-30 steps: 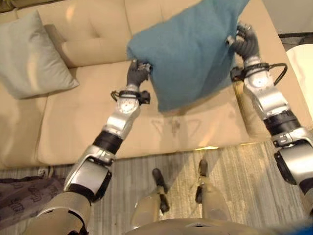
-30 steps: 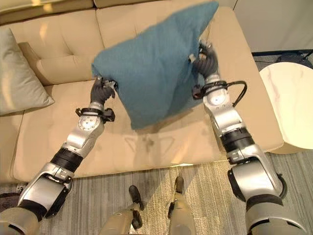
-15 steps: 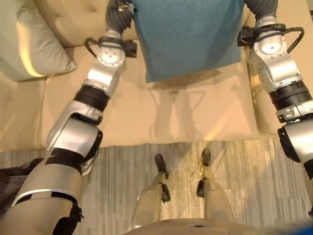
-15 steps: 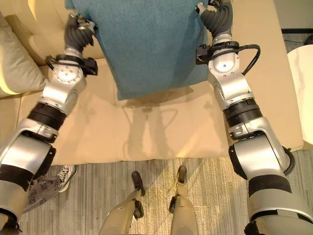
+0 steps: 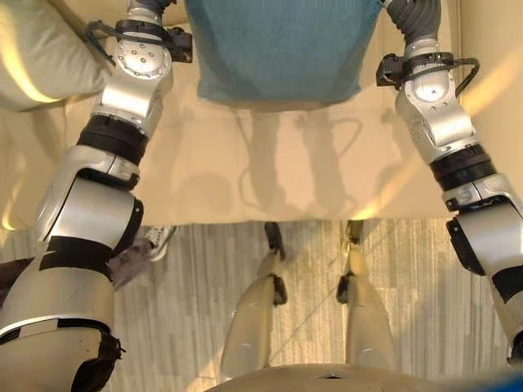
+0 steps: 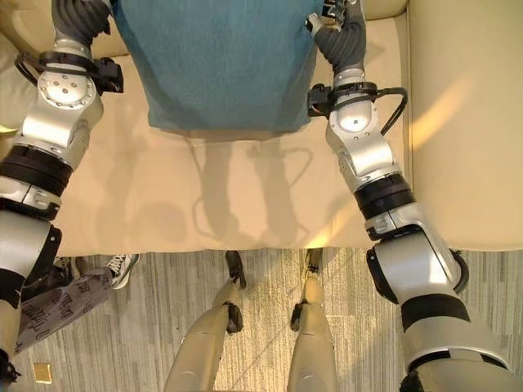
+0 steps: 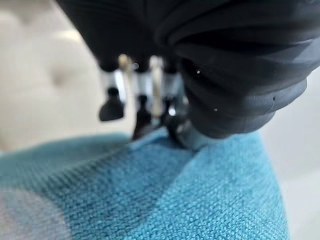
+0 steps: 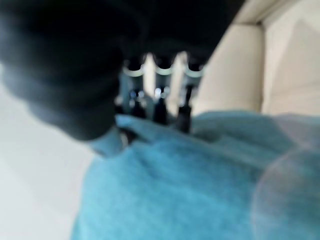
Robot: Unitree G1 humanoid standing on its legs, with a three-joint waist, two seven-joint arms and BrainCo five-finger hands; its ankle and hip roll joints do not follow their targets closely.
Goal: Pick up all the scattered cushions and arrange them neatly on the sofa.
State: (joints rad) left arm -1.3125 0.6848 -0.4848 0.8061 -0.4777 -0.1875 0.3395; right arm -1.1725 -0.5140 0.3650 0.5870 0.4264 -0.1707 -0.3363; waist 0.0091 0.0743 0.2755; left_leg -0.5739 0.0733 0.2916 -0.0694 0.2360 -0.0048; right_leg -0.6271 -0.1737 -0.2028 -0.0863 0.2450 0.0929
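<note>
A teal cushion (image 6: 221, 57) hangs upright over the beige sofa seat (image 5: 270, 171), held between both hands. My left hand (image 6: 78, 16) grips its left edge; in the left wrist view its fingers (image 7: 142, 107) curl onto the teal cloth (image 7: 150, 200). My right hand (image 6: 339, 33) grips the right edge, and its fingers (image 8: 160, 107) pinch the cloth (image 8: 190, 190) in the right wrist view. The cushion's lower edge casts a shadow on the seat. A pale grey-green cushion (image 5: 37, 57) leans on the sofa at the far left.
The sofa's broad beige armrest (image 6: 466, 122) runs along the right. A person's sneaker (image 6: 120, 265) and patterned trouser leg (image 6: 57, 306) show on the striped floor at the lower left, near my left arm.
Both arms have stretched further forward over the seat, carrying the teal cushion towards the sofa back. The camera has tipped forward with them, so the whole scene has slid up.
</note>
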